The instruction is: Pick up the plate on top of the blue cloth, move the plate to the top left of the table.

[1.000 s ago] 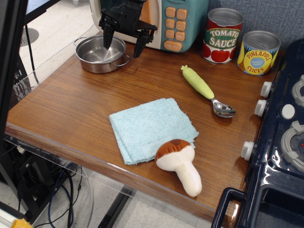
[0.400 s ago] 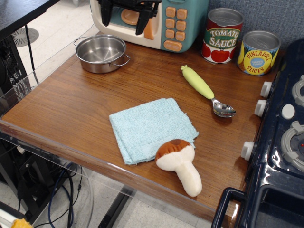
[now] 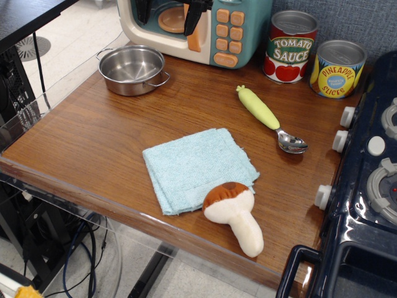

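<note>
The plate (image 3: 131, 68), a small shiny steel pot with two wire loop handles, stands empty on the far left of the brown wooden table (image 3: 93, 136). The light blue cloth (image 3: 195, 166) lies folded in the middle near the front edge, with nothing resting on its middle. My gripper (image 3: 167, 13) is high at the top edge, above and to the right of the plate, in front of the toy microwave. Only its two black fingertips (image 3: 193, 15) show. They stand wide apart and hold nothing.
A toy microwave (image 3: 226, 31) stands at the back. A tomato sauce can (image 3: 291, 46) and a pineapple can (image 3: 337, 68) stand at the back right. A green-handled spoon (image 3: 268, 118) lies right of centre. A plush mushroom (image 3: 236, 214) touches the cloth's front corner. A dark blue toy stove (image 3: 366, 186) fills the right side.
The gripper has risen straight up from just above the plate's right rim to the top edge of the view. The plate has stayed in place.
</note>
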{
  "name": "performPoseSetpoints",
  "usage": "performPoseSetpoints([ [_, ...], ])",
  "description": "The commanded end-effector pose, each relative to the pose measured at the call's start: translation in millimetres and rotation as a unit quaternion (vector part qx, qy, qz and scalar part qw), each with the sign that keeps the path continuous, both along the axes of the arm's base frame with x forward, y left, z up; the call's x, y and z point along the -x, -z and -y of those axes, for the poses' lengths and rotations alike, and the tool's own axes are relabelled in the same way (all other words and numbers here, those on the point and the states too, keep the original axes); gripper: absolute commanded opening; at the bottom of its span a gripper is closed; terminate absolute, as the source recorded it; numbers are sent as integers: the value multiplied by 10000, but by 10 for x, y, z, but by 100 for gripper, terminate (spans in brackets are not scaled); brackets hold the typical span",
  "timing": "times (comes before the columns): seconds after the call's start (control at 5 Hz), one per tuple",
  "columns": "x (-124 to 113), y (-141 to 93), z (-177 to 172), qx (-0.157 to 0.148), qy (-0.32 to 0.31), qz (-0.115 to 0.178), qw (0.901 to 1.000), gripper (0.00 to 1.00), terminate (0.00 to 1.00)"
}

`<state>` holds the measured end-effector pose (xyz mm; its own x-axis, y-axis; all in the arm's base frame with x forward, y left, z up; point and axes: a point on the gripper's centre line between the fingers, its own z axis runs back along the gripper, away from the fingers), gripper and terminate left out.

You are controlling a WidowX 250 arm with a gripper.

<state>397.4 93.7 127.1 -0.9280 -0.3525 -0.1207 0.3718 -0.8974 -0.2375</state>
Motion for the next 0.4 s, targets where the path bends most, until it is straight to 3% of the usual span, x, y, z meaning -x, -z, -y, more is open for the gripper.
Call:
performPoseSetpoints([
  [0.0, 57, -279, -15, -56, 39, 321, 9995, 100, 0],
  [0.2, 57, -279, -15, -56, 39, 321, 9995, 100, 100],
])
